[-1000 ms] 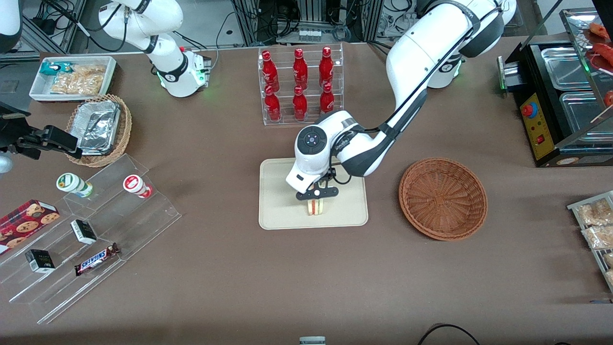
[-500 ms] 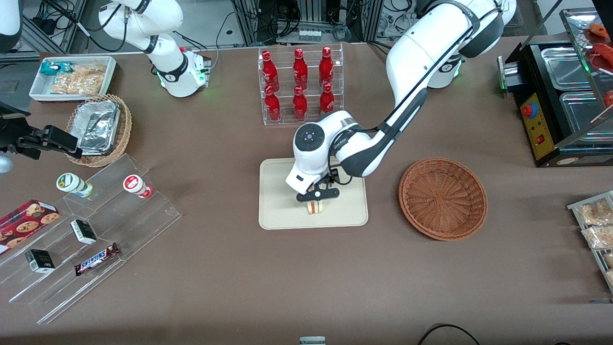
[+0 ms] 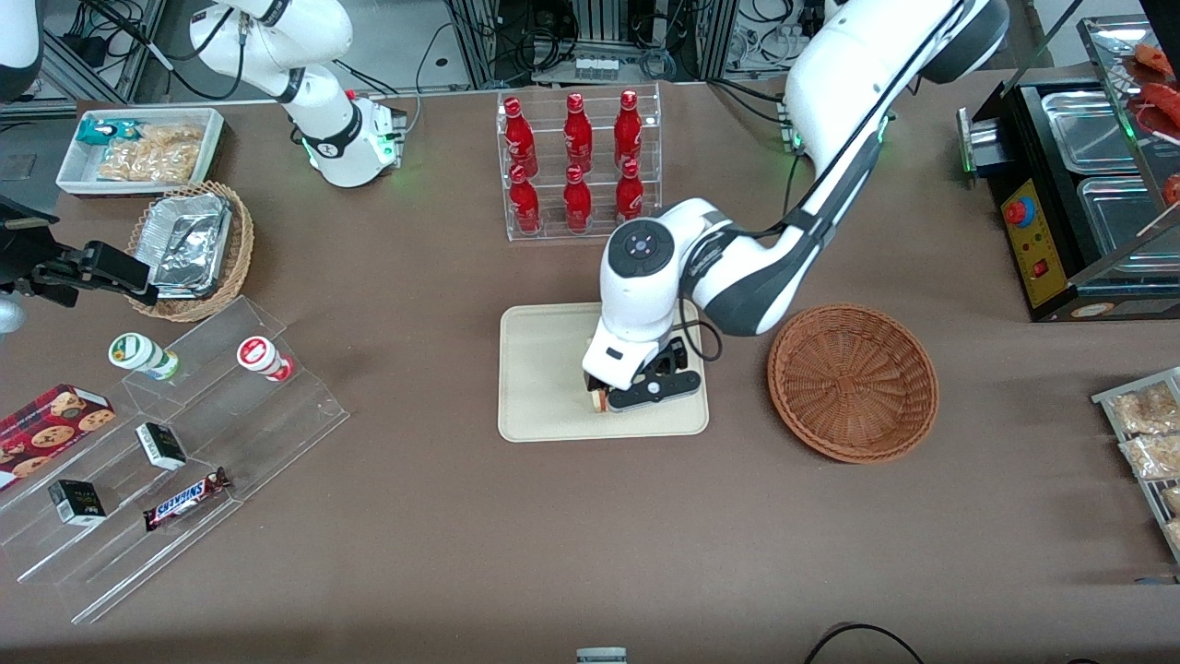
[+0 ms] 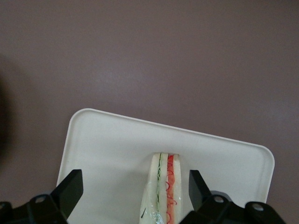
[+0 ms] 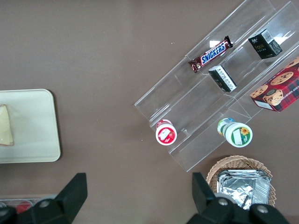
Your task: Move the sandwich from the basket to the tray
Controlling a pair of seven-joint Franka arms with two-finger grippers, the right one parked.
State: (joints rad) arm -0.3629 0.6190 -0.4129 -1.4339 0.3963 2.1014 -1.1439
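Front camera overlooks the whole table; both wrist cameras look down, sharing the tray (image 4: 107,144).

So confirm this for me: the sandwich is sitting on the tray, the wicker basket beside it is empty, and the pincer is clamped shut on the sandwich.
Not clamped. The left wrist view shows the pincer open, its fingers standing apart from the sandwich on either side. The rest holds: the sandwich sits on the tray, and the front view shows the basket beside it empty.

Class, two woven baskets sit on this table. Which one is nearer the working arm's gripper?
The reddish-brown basket, empty, beside the tray. The open gripper hangs over the sandwich there; the lighter basket holds foil trays.
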